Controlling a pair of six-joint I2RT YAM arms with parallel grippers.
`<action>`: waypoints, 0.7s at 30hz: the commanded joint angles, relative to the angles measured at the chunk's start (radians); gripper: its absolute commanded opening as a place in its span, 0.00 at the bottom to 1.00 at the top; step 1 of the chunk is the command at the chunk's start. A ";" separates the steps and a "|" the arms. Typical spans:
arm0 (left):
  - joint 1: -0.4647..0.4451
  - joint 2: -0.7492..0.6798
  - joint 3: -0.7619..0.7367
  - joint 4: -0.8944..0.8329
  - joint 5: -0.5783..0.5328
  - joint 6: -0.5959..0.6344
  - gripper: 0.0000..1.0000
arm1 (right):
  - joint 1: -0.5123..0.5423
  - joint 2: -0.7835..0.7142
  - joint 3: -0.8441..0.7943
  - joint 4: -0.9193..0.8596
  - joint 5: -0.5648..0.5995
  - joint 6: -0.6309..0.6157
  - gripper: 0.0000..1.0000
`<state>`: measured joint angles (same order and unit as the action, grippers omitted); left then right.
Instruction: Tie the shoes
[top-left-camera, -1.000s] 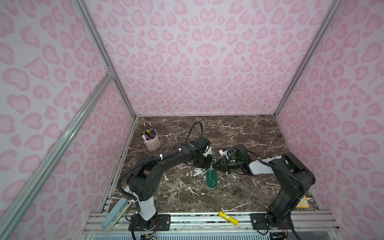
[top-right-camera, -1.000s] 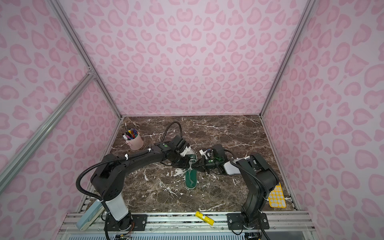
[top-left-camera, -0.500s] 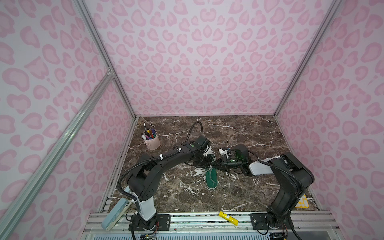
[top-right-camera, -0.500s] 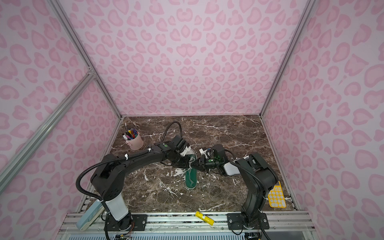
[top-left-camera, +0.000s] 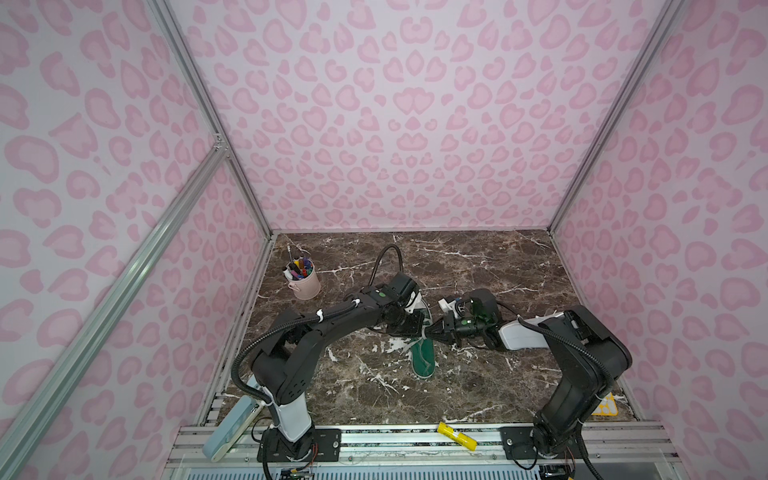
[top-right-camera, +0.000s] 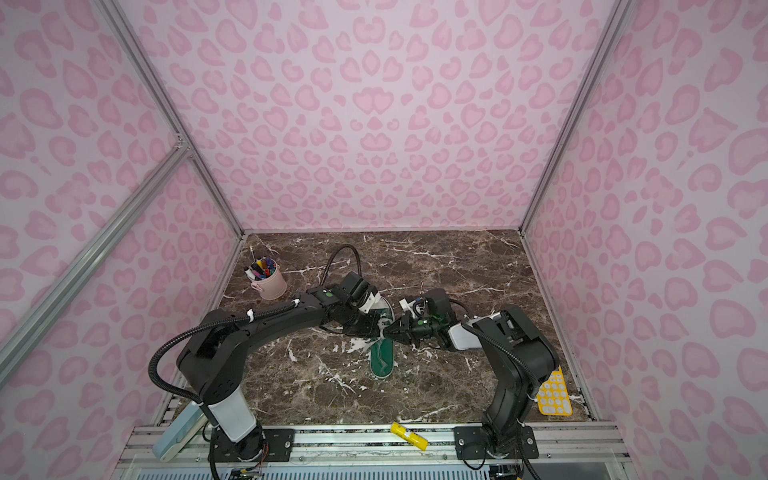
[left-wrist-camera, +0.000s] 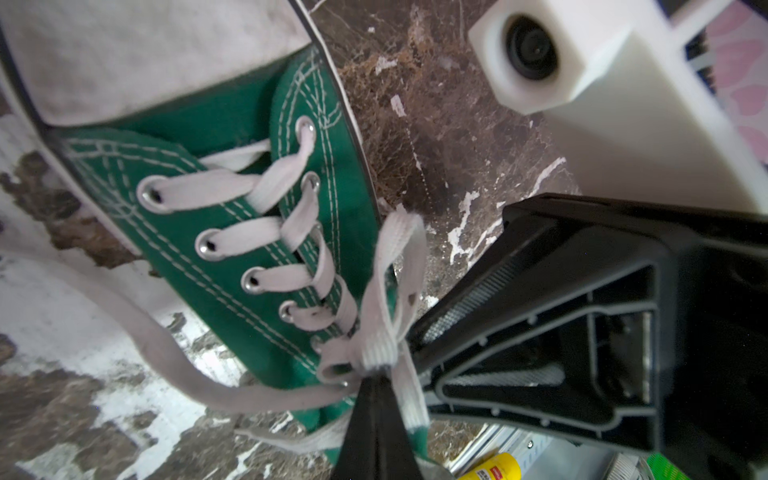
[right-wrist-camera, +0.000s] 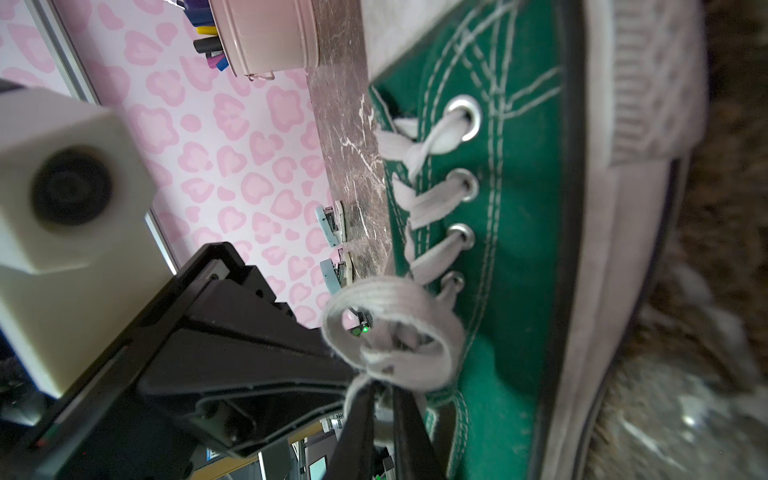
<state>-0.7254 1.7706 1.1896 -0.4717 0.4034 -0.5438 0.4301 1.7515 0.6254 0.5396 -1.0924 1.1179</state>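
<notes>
The green sneaker (top-left-camera: 424, 361) lies on the marble table (top-left-camera: 498, 374) near its middle, heel toward the front rail and toe toward the back wall. In both top views the two sets of jaws meet tip to tip right over its throat, the left arm (top-left-camera: 332, 320) reaching in from the left and the right arm (top-left-camera: 519, 336) from the right (top-right-camera: 381, 361). The left wrist view shows the left jaws pressed together on the off-white laces (left-wrist-camera: 376, 345) just above the top eyelets of the sneaker (left-wrist-camera: 216, 316), where the strands bunch into a small loop. A loose lace end (left-wrist-camera: 166, 353) trails away over the table. The right jaws stand only a narrow slit apart in the right wrist view, and a strand from the lace loop (right-wrist-camera: 390, 328) runs down into that slit, so they appear to be nipping it beside the sneaker's green side (right-wrist-camera: 519, 249). In both top views the point where the jaws meet is too small to read, and the left arm's wrist covers most of the toe cap. The left wrist view cuts off the heel, and the right arm's white camera block (left-wrist-camera: 536, 54) fills a corner of it. In the right wrist view the sole rim is blurred, and the pink pen cup (right-wrist-camera: 270, 37) is cut by the edge.
</notes>
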 joint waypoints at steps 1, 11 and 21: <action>0.000 -0.010 -0.010 0.054 0.032 -0.024 0.03 | 0.001 0.000 0.002 -0.002 0.000 -0.012 0.14; 0.022 -0.036 -0.079 0.173 0.074 -0.098 0.03 | 0.001 0.004 -0.003 0.027 -0.003 0.006 0.14; 0.031 -0.041 -0.110 0.239 0.103 -0.134 0.03 | 0.007 0.022 -0.013 0.117 -0.009 0.067 0.12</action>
<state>-0.6975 1.7405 1.0863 -0.3069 0.4667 -0.6613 0.4328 1.7634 0.6178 0.5877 -1.0927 1.1584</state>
